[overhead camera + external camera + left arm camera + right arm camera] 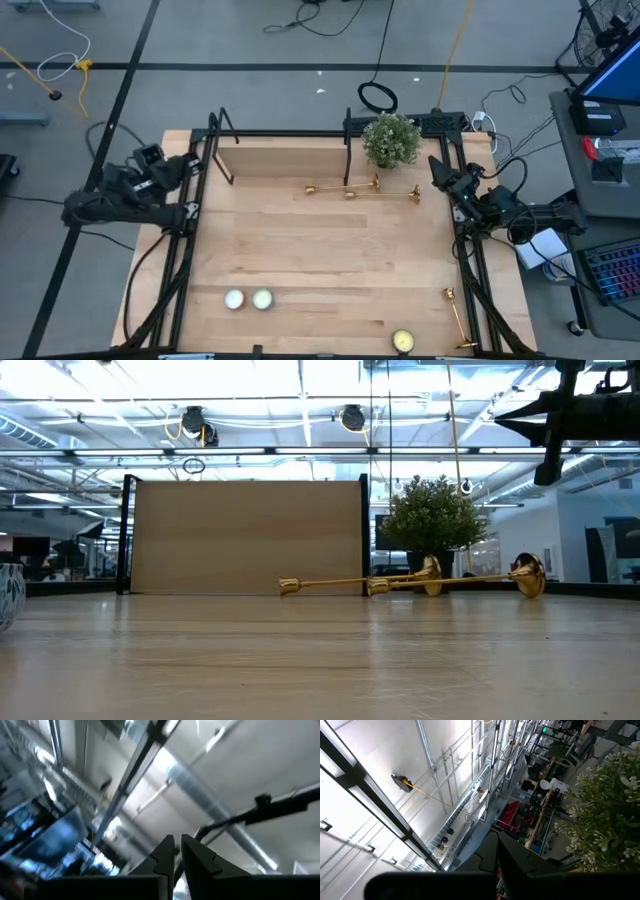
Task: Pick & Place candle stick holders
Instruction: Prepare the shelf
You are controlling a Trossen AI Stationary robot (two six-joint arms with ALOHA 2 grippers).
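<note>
At the near edge of the wooden table [330, 260], one pale round candle [402, 341] sits beside a gold candle stick holder [457, 318] lying on its side near the right corner. Two more candles [248, 299] rest together toward the near left. Farther back, two more candle stick holders [362, 190] lie on their sides, staggered side by side, just in front of a small potted plant [391, 139] and a wooden backboard [285, 158].

Both arms are folded back off the table's sides and pointed upward. The left end effector [176, 851] sits at the left edge with its fingers nearly together, gripping nothing. The right end effector [438, 166] sits at the right edge, closed and empty, near the plant.

No holder is gripped, so picking appears not yet begun. The next move likely calls for an arm to open its fingers, come down over a holder's thin stem and close on it; a round stem may roll.
</note>
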